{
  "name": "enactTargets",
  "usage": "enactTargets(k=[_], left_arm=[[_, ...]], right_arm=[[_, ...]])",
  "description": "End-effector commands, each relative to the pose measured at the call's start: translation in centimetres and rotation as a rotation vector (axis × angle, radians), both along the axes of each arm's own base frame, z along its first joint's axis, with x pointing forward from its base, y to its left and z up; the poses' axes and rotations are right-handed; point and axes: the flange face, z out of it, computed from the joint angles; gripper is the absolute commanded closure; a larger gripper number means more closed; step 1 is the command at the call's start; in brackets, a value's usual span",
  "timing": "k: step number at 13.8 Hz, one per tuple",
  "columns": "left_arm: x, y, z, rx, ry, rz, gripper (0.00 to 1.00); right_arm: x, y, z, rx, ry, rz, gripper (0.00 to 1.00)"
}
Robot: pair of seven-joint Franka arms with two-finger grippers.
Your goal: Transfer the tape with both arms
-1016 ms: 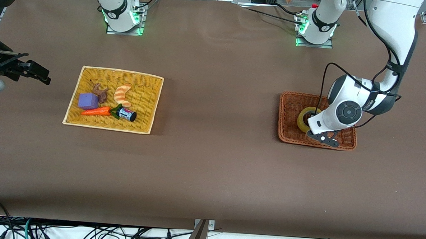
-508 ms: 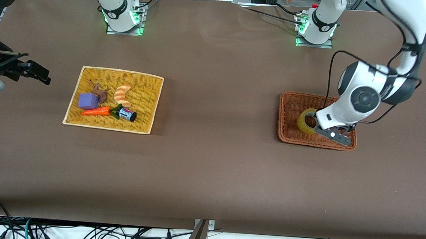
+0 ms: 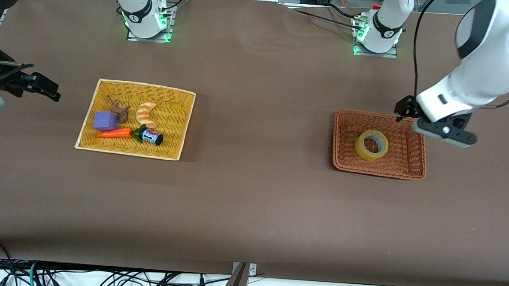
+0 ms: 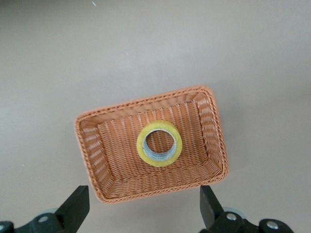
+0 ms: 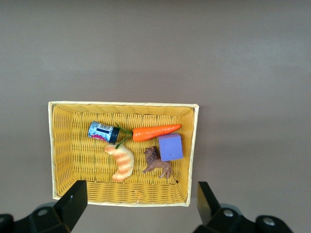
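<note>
Tape lies flat in the brown basket, released. Up at its two o'clock hangs the left gripper, fingers spread, empty. Right gripper, fingers wide, waits over the yellow basket, arm mostly cut off.

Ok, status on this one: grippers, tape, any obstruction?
Left gripper open, empty, raised over brown basket's edge. Right gripper open, waiting above yellow basket. Tape flat in brown basket. No obstruction.
</note>
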Motion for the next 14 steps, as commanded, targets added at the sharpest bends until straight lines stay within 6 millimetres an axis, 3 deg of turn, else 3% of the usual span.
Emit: enactTargets(k=[1,3,4,6,9,14], left_arm=[[-0.2,3.9,3.1,-0.023,-0.027,0.065,0.0],[-0.1,5.3,3.5,-0.027,-0.036,0.098,0.0],[-0.2,5.2,3.8,-0.027,-0.041,0.128,0.0],[-0.6,2.5,3.5,-0.031,-0.036,0.201,0.0],[-1.6,2.5,4.4,-0.035,-0.051,0.198,0.0],[-1.9,3.1,4.2,-0.033,-0.045,0.18,0.0]], right_arm=[[-0.1,-0.1,0.2,0.014,-0.002,0.003,0.0],[-0.1,-0.2,0.2,0.014,-0.002,0.002,0.0],[-0.1,-0.2,0.2,0.014,-0.002,0.002,0.0],[-0.1,-0.2,0.2,0.014,-0.002,0.002,0.0],[-0.1,-0.2,0.2,0.014,-0.002,0.002,0.0],[-0.1,-0.2,0.2,0.014,-0.002,0.002,0.0]])
